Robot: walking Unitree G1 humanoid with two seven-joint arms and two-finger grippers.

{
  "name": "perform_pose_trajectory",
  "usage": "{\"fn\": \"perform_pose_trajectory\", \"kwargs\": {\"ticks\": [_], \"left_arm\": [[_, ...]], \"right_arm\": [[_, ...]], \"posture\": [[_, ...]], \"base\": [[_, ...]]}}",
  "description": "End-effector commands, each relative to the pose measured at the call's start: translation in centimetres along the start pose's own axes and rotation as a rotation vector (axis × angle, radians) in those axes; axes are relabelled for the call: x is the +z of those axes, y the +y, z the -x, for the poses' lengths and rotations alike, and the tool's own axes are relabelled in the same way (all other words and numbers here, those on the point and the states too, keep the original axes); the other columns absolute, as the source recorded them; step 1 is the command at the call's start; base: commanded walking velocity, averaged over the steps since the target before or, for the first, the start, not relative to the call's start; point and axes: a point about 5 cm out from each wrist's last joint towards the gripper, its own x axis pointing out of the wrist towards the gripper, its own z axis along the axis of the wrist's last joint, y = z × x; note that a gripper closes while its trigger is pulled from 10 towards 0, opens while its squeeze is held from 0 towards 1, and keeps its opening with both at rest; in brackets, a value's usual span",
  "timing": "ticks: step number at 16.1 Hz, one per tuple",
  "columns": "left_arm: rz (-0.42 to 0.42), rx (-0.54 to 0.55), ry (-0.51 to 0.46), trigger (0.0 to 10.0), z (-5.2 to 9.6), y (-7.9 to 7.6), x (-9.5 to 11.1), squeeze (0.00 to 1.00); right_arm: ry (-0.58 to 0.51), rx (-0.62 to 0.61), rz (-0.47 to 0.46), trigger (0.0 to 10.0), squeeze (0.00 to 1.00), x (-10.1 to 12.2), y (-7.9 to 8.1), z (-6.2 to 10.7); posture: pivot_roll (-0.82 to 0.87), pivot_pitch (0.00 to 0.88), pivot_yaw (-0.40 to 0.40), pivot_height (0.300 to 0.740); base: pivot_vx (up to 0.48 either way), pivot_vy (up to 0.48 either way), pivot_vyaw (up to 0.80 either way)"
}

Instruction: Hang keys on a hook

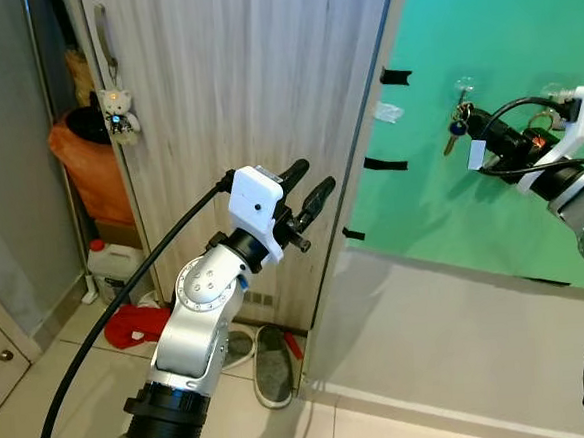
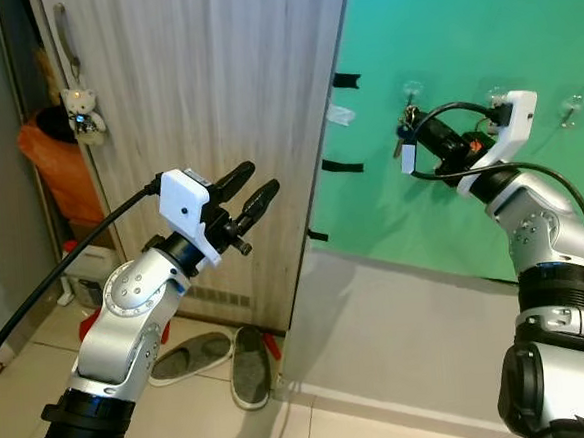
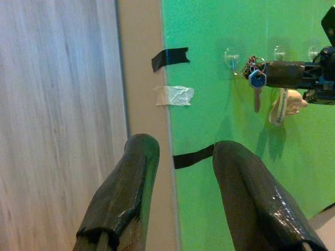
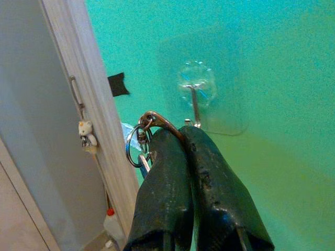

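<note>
Left claw (image 1: 308,185) hovers released near the wooden door (image 1: 244,102). Far right, right claw (image 4: 180,137) clenches the keys (image 4: 137,149) at their ring — light, dangling, likely slippery — just beside the clear hook (image 4: 194,107).

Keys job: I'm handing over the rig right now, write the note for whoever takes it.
Right gripper: shut on the keys, raised to the green wall, tips right below the clear stick-on hook.
Left gripper: open, holding nothing, raised in front of the wooden door.
Done: the keys are gripped and brought up to the hook.
Left: the ring is not yet over the hook's prong. Slip it on, open the fingers, draw back. Two more clear hooks sit further along the wall.
</note>
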Motion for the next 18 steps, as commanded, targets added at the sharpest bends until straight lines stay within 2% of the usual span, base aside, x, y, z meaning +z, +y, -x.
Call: {"fn": "perform_pose_trajectory", "kwargs": {"ticks": [1,7,9,10,11,15,18], "left_arm": [[-0.002,-0.026,0.004,10.0,-0.4,-0.5,0.1,0.0],[-0.005,-0.046,0.013,10.0,-0.5,-0.6,0.0,0.0],[-0.007,-0.048,0.014,10.0,-0.4,-0.6,0.0,0.0],[-0.007,-0.049,0.013,10.0,-0.5,-0.6,0.0,0.0],[-0.007,-0.048,0.013,10.0,-0.5,-0.6,0.0,0.0],[-0.008,-0.047,0.011,10.0,-0.5,-0.6,0.0,0.0],[-0.009,-0.042,0.012,10.0,-0.4,-0.6,0.0,0.0]], "right_arm": [[-0.016,0.01,0.055,0.0,0.0,1.3,0.1,0.2],[-0.035,0.017,0.044,0.0,0.0,1.4,0.4,-0.4],[-0.034,-0.03,0.043,0.0,0.0,1.2,0.1,-0.5],[-0.013,-0.114,0.053,0.0,0.0,0.6,-0.7,-0.6],[-0.012,-0.123,0.052,0.0,0.0,0.5,-0.8,-0.6],[0.039,-0.112,0.032,0.0,0.0,-1.0,-0.8,-0.7],[0.09,-0.104,0.038,0.0,0.0,-2.0,-1.2,0.1]], "posture": [[-0.04,0.0,-0.114,0.74],[-0.04,0.0,-0.112,0.74],[-0.03,0.0,-0.113,0.74],[-0.03,0.0,-0.113,0.74],[-0.03,0.0,-0.113,0.74],[-0.03,0.0,-0.119,0.74],[-0.03,0.0,-0.127,0.74]], "base": [[0.0,0.0,0.0],[0.0,0.0,0.0],[0.0,0.0,0.0],[0.0,0.0,0.0],[0.0,0.0,0.0],[0.0,0.0,0.0],[0.0,0.0,0.0]]}}
